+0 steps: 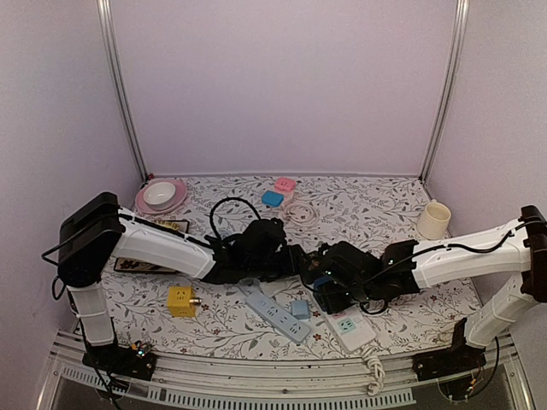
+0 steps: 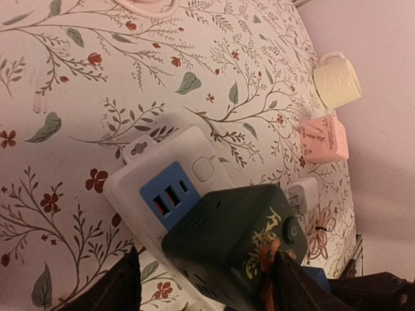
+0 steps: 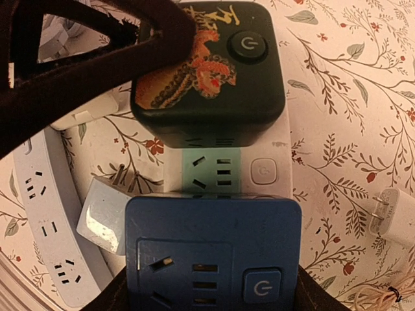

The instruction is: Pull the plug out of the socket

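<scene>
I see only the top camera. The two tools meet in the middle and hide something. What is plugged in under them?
Observer: A dark green cube and a blue cube sit on one white power strip.
Operator: Which tool is at which cube?
Observer: The right tool has a finger on each side of the blue cube; the left tool flanks the dark green cube.
Operator: Is any socket free?
Observer: Yes, the green socket panel between the cubes holds nothing.

left arm (image 1: 162, 248) — white shell, black joints | right arm (image 1: 466, 256) — same, black cable
</scene>
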### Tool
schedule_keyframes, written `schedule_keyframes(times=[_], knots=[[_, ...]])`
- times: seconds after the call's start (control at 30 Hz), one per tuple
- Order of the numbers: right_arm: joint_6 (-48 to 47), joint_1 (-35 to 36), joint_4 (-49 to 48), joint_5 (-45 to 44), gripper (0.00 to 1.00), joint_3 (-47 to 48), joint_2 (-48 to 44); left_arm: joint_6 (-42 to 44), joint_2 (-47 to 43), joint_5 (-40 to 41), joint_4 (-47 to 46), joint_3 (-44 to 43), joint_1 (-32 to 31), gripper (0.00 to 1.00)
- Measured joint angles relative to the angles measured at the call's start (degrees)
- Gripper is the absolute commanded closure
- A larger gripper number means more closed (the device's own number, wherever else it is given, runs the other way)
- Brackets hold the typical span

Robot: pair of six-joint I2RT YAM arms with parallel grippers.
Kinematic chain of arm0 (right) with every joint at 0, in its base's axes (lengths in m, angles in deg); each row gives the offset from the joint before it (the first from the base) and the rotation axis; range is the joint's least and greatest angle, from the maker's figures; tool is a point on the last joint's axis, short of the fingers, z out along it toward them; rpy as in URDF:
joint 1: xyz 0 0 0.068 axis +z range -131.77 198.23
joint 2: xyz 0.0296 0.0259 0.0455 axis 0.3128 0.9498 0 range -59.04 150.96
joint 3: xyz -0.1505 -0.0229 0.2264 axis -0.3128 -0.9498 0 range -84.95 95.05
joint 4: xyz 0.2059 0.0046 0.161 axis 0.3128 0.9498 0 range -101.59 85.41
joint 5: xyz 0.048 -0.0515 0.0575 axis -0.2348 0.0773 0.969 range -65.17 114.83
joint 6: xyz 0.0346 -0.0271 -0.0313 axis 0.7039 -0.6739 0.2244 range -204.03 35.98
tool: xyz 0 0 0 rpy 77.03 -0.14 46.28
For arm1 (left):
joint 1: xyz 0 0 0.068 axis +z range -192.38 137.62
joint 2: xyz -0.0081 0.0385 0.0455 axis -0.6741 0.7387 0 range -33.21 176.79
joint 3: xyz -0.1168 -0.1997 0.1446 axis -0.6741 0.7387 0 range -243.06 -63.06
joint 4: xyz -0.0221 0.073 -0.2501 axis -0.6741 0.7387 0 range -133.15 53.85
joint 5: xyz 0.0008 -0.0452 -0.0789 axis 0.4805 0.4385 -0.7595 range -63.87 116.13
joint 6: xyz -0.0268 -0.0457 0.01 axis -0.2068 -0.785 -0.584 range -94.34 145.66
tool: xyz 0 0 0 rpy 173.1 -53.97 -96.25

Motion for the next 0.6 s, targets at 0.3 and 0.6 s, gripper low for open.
schedule_keyframes(times=[0.3, 0.6], knots=[[-1.0, 0.2, 2.5, -0.7, 0.71, 2.8, 2.1, -1.8, 0.9, 2.4, 0.3, -0.6, -1.1, 0.3], [-2.7, 0.2, 4.0, -1.9, 0.71, 4.2, 2.7, -3.8, 3.5, 2.9, -1.3, -2.8, -1.2, 0.3]])
